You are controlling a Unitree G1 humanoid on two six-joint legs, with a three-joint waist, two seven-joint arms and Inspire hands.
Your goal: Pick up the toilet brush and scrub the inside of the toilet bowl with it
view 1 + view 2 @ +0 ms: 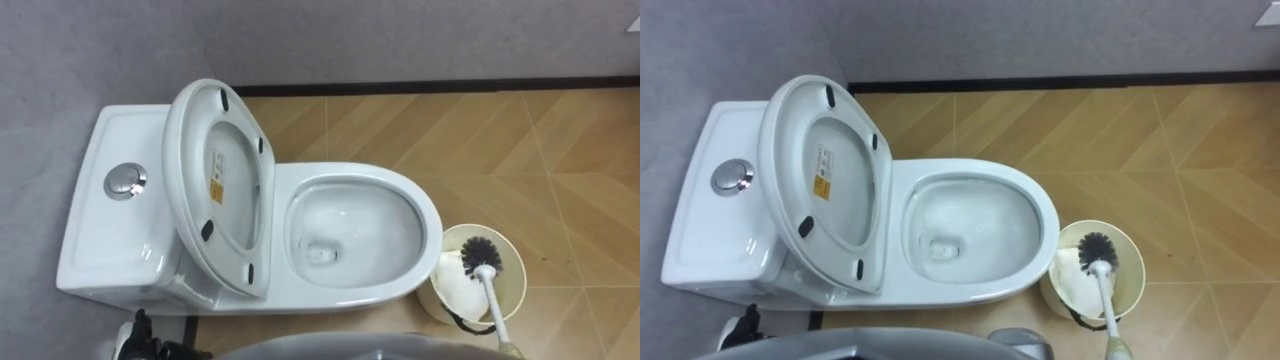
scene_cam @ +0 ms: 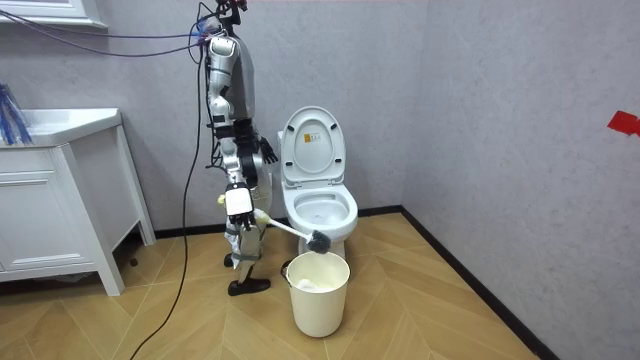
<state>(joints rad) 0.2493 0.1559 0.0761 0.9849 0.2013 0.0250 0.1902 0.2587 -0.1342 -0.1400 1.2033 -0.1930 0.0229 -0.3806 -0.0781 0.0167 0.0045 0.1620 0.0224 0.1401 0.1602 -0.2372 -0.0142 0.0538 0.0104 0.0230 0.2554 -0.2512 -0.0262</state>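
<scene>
Right hand (image 2: 243, 207) closed round the toilet brush (image 1: 481, 256) handle, bristle head hanging over the cream bucket (image 1: 514, 252).
Robot stands side-on to the toilet (image 1: 428, 228), seat and lid (image 1: 192, 170) raised against the tank (image 1: 105, 230). Bucket sits just beside the bowl's front end, white liner inside. Left hand (image 2: 266, 150) at waist height near the raised seat; can't tell its fingers.
</scene>
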